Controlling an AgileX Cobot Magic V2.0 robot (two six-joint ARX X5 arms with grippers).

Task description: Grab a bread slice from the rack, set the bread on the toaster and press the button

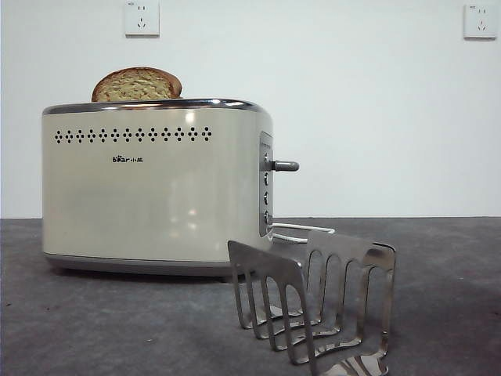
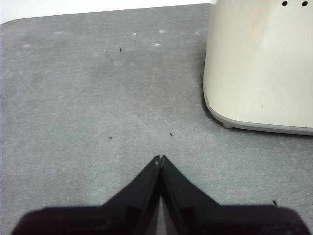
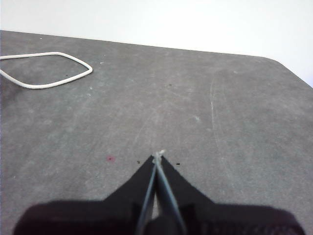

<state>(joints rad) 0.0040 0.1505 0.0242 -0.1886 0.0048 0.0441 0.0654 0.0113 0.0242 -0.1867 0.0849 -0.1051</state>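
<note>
A slice of bread [image 1: 137, 84] stands in the top slot of the cream toaster [image 1: 156, 188], its domed brown crust sticking up above the chrome rim. The grey lever button [image 1: 284, 165] juts from the toaster's narrow end panel, high in its slot. The steel rack [image 1: 313, 301] stands in front, near the camera, with no bread in it. My left gripper [image 2: 160, 158] is shut over bare table beside the toaster's lower corner [image 2: 259, 68]. My right gripper [image 3: 157, 156] is shut over bare grey table, far from the toaster. Neither arm shows in the front view.
A white power cord [image 3: 46, 68] loops on the table ahead of the right gripper and shows beside the toaster's end [image 1: 301, 231]. The grey table [image 1: 94, 321] ends at a white wall with two sockets [image 1: 142, 17].
</note>
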